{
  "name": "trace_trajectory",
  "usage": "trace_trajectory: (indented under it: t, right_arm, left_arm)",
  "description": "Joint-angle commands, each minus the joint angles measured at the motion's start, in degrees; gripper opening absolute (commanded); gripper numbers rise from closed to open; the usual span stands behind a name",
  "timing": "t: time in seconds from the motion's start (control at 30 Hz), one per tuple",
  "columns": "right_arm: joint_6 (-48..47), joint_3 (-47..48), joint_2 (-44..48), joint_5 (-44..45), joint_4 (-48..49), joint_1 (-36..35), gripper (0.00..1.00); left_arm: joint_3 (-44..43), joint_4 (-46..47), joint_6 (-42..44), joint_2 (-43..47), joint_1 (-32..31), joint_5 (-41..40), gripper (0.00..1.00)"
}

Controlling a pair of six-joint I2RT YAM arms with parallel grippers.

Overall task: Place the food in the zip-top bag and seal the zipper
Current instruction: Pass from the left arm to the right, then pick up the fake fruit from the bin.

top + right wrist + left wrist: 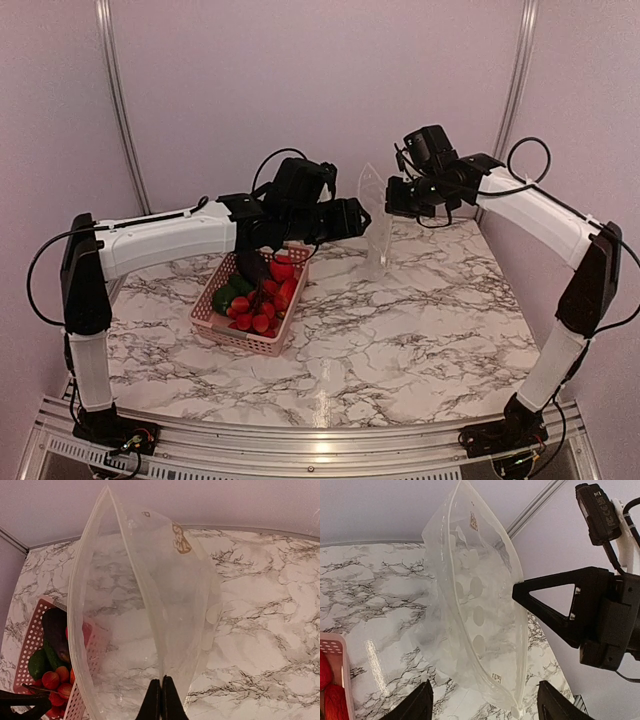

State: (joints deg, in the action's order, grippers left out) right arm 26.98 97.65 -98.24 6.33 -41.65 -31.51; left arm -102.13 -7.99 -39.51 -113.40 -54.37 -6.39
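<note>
Clearly, the right end effector (161,700) has its two fingers pressed together on the rim of the clear floppy plastic zip-top bag with faint white dots (140,605). The bag hangs upright from that pinch over the far middle of the marble-patterned surface (400,340); whether its lower end touches the surface cannot be told. Its mouth gapes in a long lens shape, with the thin whitish zipper strip (74,600) running along the mouth edge and the two sides apart. The right arm rises from its base at the near right, bends at a high elbow by the right wall and reaches left and far, with the wrist angled down.

The left end effector (485,705) is spread wide and holds nothing. It faces the bag's open mouth from the left, near it but apart. The left arm stands up at the near left, bends at the elbow, and its forearm stretches right, above the pink plastic lattice basket (245,343).

The basket sits left of centre on the surface, well apart from the bag. The food lies in it: a dark purple eggplant (55,630), green pieces (225,298), a round red tomato (282,268) and small red strawberry-like pieces (258,320).
</note>
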Motion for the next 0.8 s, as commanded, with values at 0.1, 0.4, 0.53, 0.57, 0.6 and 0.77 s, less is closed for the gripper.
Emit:
trace_trajectory:
  t: [0.1,0.4,0.53,0.57,0.6,0.77]
  right_arm:
    - [-10.09,7.56,1.84,11.24,-8.36,5.77,0.00]
    - [-18.91,3.66,2.57,17.70,-10.18,6.19,0.00]
    - [-19.77,-2.11,-0.40,12.59,-8.23,1.33,0.00]
    - [-19.84,-2.65,-1.32,11.65,-8.07,0.15,0.00]
    - [-19.71,-2.93,-2.11,9.67,-8.02,-0.63,0.00]
    - [-17.98,-4.47,-3.55,3.35,-6.74,-1.23,0.00]
  left_arm:
    - [6.38,-0.87,9.22,9.61,1.49,-2.53,0.83]
    - [18.15,-5.87,18.91,22.80,6.07,-12.31,0.85]
    - [21.05,-7.73,20.73,27.79,9.26,-14.31,0.93]
    - [21.49,-8.79,20.07,28.55,9.78,-16.23,0.98]
    - [21.88,-10.36,19.06,29.09,10.20,-18.49,0.99]
    - [22.32,-16.63,17.52,29.27,12.47,-15.60,0.99]
